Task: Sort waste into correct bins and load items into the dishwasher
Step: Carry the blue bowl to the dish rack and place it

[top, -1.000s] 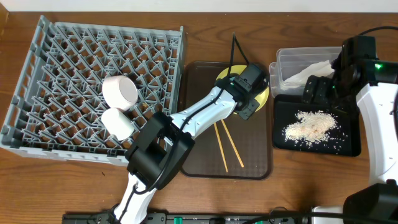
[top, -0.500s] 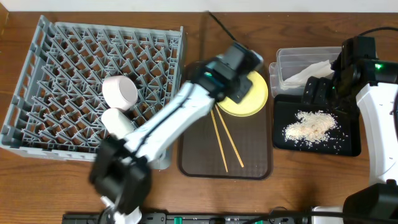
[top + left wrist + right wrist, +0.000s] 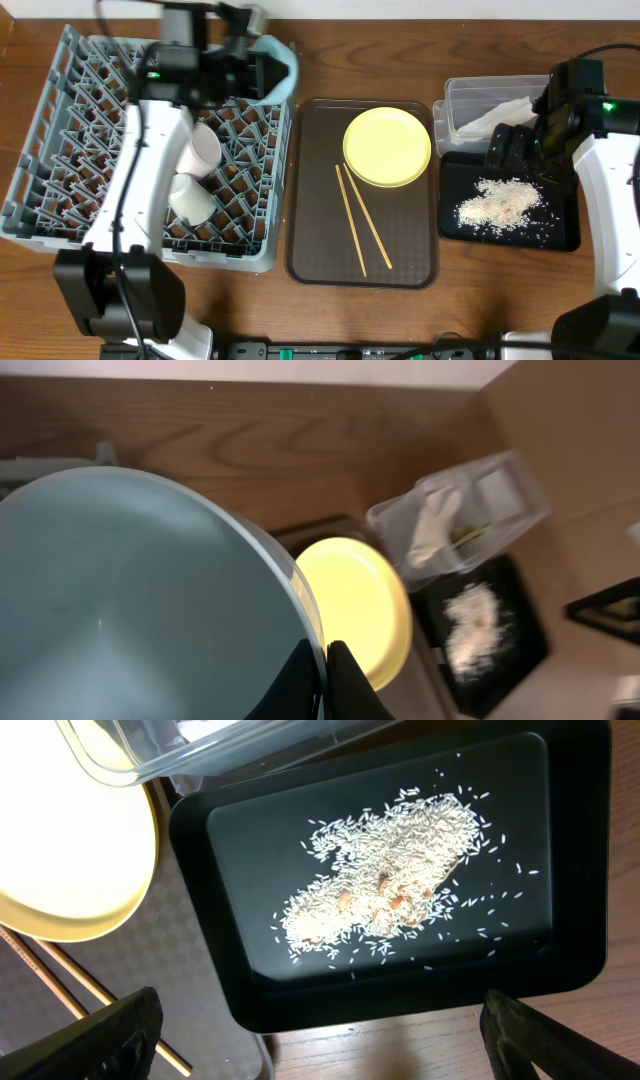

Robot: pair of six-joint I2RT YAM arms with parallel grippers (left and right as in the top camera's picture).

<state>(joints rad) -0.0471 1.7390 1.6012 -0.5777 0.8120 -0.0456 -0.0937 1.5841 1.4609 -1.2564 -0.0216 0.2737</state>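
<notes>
My left gripper [image 3: 262,72] is shut on the rim of the light blue bowl [image 3: 275,62] and holds it over the far right corner of the grey dish rack [image 3: 60,95]. In the left wrist view the bowl [image 3: 130,600] fills the left side, with the fingers [image 3: 325,680] pinching its rim. A white bowl [image 3: 202,150] and a white cup [image 3: 190,197] lie in the rack. The yellow plate [image 3: 387,147] and the chopsticks [image 3: 355,220] lie on the brown tray [image 3: 310,240]. My right gripper [image 3: 512,150] is open and empty above the black tray [image 3: 230,990] of rice [image 3: 390,890].
The clear tub [image 3: 462,95] behind the black tray holds the white napkin [image 3: 435,525] and a green wrapper [image 3: 465,535]. The yellow plate's edge [image 3: 70,850] lies just left of the black tray. Bare wood table [image 3: 500,290] runs along the front.
My left arm has swung left with the blue bowl, from over the yellow plate to over the rack's far right corner. The plate is now uncovered. The right arm has not moved.
</notes>
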